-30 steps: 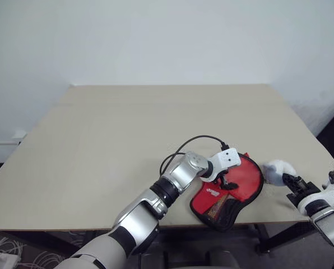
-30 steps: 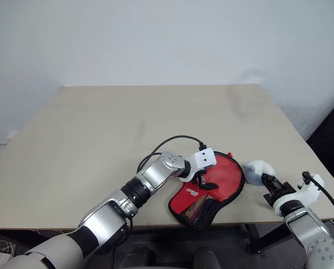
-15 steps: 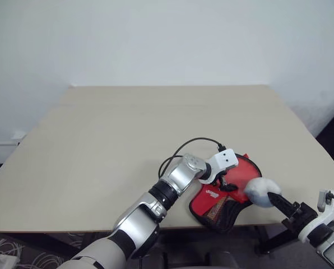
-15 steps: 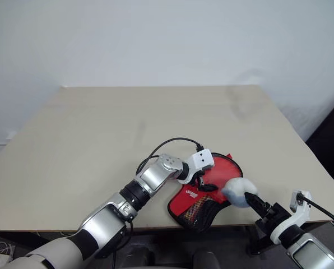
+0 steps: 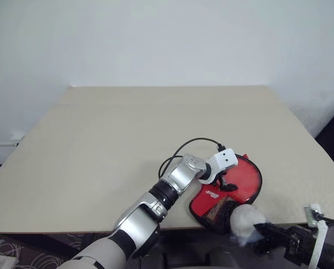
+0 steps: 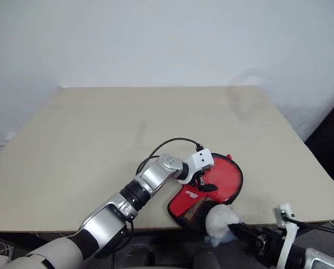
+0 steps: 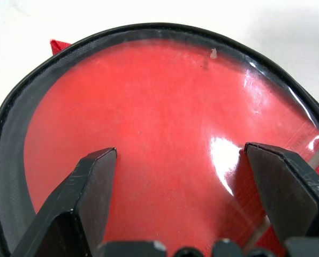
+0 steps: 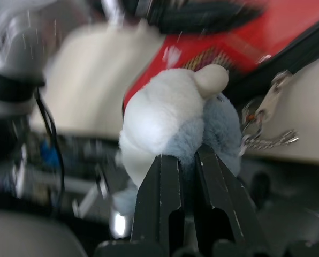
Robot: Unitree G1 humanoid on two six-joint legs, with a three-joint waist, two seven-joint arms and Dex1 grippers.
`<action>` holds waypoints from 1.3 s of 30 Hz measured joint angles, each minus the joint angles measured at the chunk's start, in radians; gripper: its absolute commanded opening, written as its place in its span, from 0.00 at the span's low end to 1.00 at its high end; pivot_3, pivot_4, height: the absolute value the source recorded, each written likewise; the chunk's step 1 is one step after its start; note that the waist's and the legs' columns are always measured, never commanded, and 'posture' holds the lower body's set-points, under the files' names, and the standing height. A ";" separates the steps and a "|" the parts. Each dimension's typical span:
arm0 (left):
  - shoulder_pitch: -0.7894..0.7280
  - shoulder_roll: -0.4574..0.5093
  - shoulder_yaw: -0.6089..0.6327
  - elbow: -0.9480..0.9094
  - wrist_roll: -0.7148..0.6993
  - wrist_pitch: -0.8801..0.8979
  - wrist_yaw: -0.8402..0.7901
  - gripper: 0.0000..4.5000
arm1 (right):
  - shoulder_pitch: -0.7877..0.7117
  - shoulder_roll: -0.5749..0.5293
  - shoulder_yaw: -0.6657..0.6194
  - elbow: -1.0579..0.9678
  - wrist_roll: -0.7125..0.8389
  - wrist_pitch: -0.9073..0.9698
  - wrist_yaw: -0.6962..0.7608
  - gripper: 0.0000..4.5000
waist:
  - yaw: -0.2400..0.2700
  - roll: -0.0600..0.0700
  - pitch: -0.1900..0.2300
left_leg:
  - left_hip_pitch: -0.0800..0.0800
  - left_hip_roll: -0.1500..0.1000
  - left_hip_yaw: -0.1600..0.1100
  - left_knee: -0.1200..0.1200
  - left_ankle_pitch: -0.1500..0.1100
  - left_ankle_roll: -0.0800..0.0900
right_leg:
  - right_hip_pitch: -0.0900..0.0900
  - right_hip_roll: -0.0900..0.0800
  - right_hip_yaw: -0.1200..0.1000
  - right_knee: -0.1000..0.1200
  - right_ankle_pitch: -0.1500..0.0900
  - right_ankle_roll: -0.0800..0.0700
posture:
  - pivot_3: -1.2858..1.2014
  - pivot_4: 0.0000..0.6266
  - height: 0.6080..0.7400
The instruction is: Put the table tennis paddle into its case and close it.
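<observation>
Where the tan wooden table [image 5: 128,129] meets its near edge, the red paddle-shaped zip case with black piping [image 5: 242,182] lies flat in the left eye view, its mesh-panelled narrow end [image 5: 218,211] reaching just past that edge. The left gripper [image 5: 227,182] rests on top of the case, its black fingers spread apart on the red surface. A small white label [image 5: 212,193] sits on the case beside the gripper, its writing too small to read. Just off the case's narrow end, below the table edge, the right gripper [image 5: 255,228] is clamped on a fluffy white-and-grey plush toy [image 5: 244,219].

In the right eye view the same layout shows: the case [image 6: 223,182] at the near edge, the left gripper [image 6: 203,182] on it, the toy [image 6: 220,222] touching the case's mesh end.

In the left wrist view the two fingers [image 7: 82,187] stand wide apart over a glossy red round face [image 7: 154,128] ringed by black piping [image 7: 4,139]; whether this is the paddle's rubber or the case's panel, I cannot tell.

In the right wrist view the fingers [image 8: 165,193] are pressed together into the toy's fur [image 8: 170,115]. A metal chain [image 8: 266,140] hangs beside the toy, and the red case [image 8: 240,40] lies blurred beyond it.
</observation>
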 measured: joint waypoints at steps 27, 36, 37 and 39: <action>0.013 0.022 0.015 0.004 0.001 0.012 0.031 0.90 | -0.197 -0.226 0.296 -0.173 -0.178 -0.047 0.219 0.00 | 0.034 -0.021 -0.009 | 0.016 -0.001 -0.001 0.013 -0.020 -0.009 | 0.005 -0.011 -0.023 0.017 -0.009 -0.003 | 0.52 0.00 1.00; 0.005 0.022 0.015 0.008 0.001 0.013 0.017 0.90 | -0.332 -0.295 0.290 -0.285 0.069 0.007 0.043 0.00 | 0.036 -0.022 -0.008 | 0.017 0.000 0.000 0.013 -0.023 -0.010 | 0.006 -0.014 -0.027 0.015 -0.009 -0.003 | 0.52 0.00 1.00; 0.005 0.022 0.015 0.010 0.001 0.013 0.014 0.90 | -0.369 -0.298 0.322 -0.285 0.069 0.017 0.032 0.00 | 0.036 -0.022 -0.008 | 0.017 0.000 0.000 0.013 -0.023 -0.010 | 0.006 -0.014 -0.027 0.015 -0.009 -0.003 | 0.52 0.00 1.00; 0.004 0.022 0.014 0.010 0.001 0.013 0.010 0.90 | -0.424 -0.296 0.389 -0.284 0.047 0.032 0.025 0.00 | 0.036 -0.022 -0.008 | 0.017 0.000 0.000 0.013 -0.024 -0.010 | 0.006 -0.014 -0.027 0.016 -0.009 -0.003 | 0.52 0.00 1.00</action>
